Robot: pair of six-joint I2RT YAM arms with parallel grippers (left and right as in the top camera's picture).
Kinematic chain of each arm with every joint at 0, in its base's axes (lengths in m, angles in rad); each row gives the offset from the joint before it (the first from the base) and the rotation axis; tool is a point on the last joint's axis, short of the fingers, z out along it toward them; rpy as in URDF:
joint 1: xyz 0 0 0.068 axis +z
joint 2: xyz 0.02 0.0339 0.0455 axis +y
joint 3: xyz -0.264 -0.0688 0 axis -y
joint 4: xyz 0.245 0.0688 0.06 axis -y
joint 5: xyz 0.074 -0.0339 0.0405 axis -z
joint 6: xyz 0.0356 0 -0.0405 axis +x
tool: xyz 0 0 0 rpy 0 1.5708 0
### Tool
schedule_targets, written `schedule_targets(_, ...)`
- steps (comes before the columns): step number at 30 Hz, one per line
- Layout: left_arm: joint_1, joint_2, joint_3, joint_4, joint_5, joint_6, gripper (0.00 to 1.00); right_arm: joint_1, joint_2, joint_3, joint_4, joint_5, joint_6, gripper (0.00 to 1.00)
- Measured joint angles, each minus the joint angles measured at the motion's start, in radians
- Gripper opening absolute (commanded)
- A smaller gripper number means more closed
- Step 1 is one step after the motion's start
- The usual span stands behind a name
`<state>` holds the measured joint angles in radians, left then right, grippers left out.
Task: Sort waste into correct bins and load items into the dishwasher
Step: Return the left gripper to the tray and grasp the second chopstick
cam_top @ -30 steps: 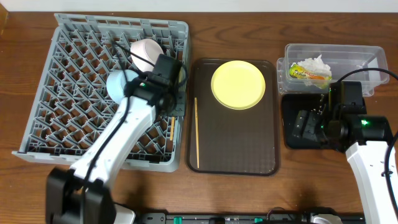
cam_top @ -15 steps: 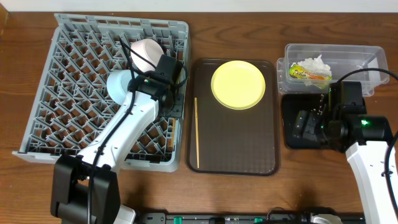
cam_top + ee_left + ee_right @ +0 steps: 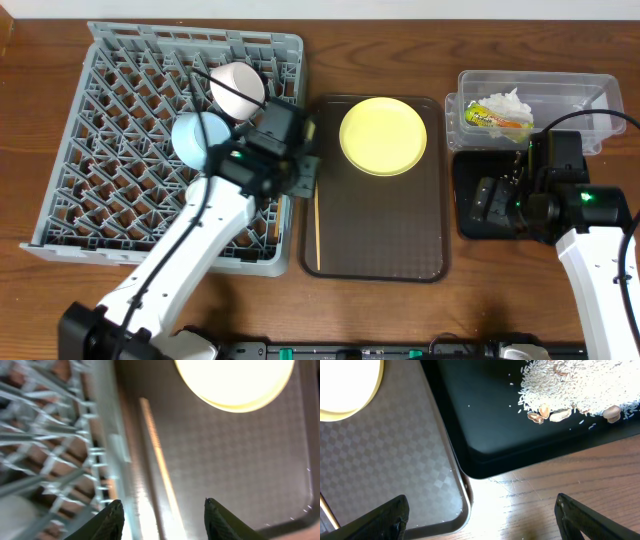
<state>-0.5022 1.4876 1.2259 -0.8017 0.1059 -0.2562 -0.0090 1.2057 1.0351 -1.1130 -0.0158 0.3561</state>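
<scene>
The left tool [image 3: 162, 512] has swung off the dish rack [image 3: 110, 170] toward the worktop's middle, fingers apart and empty — poised over the chopstick [image 3: 157, 460] on the brown tray [image 3: 390, 230], likely to pinch it; the right tool [image 3: 480, 515] hangs spread near the right edge, over the black tray [image 3: 510, 420].

Your left arm [image 3: 190, 245]: white shell links, black wrist block, thin black cabling. Your right arm [image 3: 598, 262]: same white shell, black joint housing with a small green light [image 3: 585, 197], and a black cable [image 3: 612, 115] off the wrist. Left tool [image 3: 162, 502]: dark grey-green fingers [image 3: 112, 520] with rounded tips. Right tool [image 3: 480, 507]: matte dark fingers [image 3: 375, 520].
</scene>
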Motion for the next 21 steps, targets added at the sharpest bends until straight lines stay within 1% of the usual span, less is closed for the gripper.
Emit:
schedule_targets(6,-0.087,0.116,-0.004,0.014,-0.005,-0.148,0.53,0.000,0.000,0.000,-0.002,0.000,0.000,0.91)
schedule_targets(10,-0.125,0.207,-0.007,0.041,-0.017,-0.218,0.53,0.000,0.000,0.000,-0.002,-0.001,0.000,0.91)
schedule_targets(14,-0.140,0.289,-0.007,0.069,-0.027,-0.268,0.53,0.000,0.000,0.000,-0.001,-0.011,0.000,0.91)
schedule_targets(21,-0.140,0.398,-0.008,0.070,-0.073,-0.336,0.53,0.000,0.000,0.000,-0.002,-0.014,0.000,0.91)
